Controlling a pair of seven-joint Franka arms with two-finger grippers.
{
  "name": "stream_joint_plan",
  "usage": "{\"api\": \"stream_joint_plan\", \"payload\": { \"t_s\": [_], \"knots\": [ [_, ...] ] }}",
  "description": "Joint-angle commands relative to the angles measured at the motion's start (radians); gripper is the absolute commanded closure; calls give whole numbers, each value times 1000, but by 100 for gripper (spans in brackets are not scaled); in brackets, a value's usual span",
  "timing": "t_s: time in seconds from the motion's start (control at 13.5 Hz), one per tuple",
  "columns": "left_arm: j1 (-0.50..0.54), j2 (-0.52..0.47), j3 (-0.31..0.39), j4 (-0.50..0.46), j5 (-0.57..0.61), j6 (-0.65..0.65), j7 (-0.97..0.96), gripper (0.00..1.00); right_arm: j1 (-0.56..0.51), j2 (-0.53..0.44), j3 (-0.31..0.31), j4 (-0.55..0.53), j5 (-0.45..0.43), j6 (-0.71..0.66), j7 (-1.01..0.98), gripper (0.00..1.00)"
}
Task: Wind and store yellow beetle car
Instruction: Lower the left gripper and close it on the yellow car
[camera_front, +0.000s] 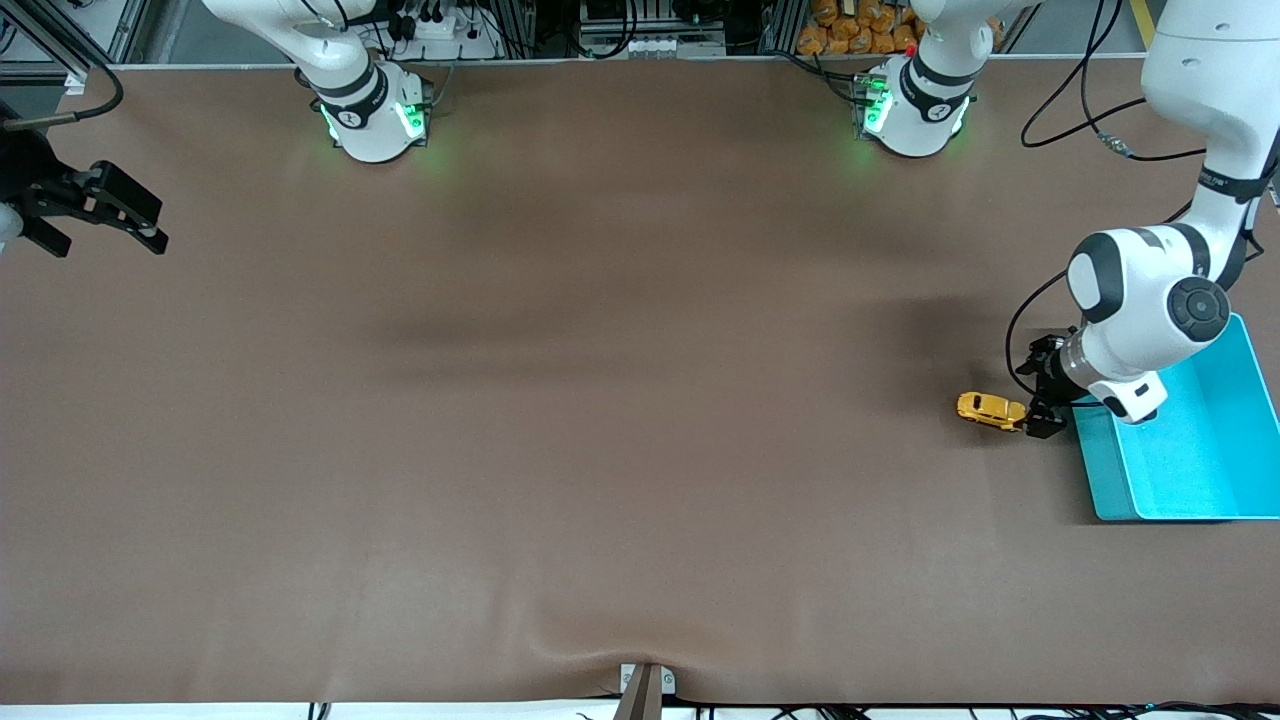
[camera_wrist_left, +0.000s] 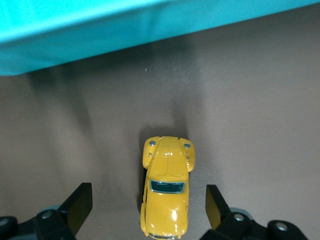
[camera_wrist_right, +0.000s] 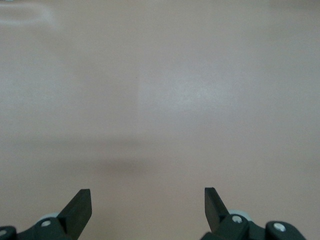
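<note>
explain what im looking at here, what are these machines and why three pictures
These are two robot arms bolted along one edge of a brown table. Each ends in a two-finger hand.

The big picture comes from a high camera facing the robots. The other two come from small cameras on each arm's wrist, looking down past its own fingers.

On the table lie a small yellow toy car and, beside it at the left arm's end, a teal bin.

The left hand is low over the car. In its wrist picture the car sits between the open fingers without touching them, so nothing is held yet. The bin's wall shows there too.

The right hand waits open over the table's other end, and its wrist picture shows only its fingers and bare table.
</note>
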Motion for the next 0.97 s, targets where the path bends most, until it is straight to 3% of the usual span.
{"api": "stream_joint_plan", "payload": {
  "t_s": [0.0, 0.52, 0.67, 0.74, 0.89],
  "knots": [
    [-6, 28, -7, -1, 3, 37, -27, 0, -9, 28, 7, 40, -8, -9, -15, 0],
    [-27, 62, -9, -3, 5, 81, -30, 0, -9, 30, 8, 55, -3, -10, -16, 0],
    [-41, 65, -9, -1, 11, 81, -30, 86, -9, 30, 8, 55, -3, -10, -16, 0],
    [-41, 65, -9, -1, 11, 81, -28, 100, -11, 30, 8, 57, -5, -10, -16, 0],
    [-42, 59, -9, -1, 11, 81, -30, 100, -8, 30, 8, 58, -5, -9, -41, 0]
  ]
}}
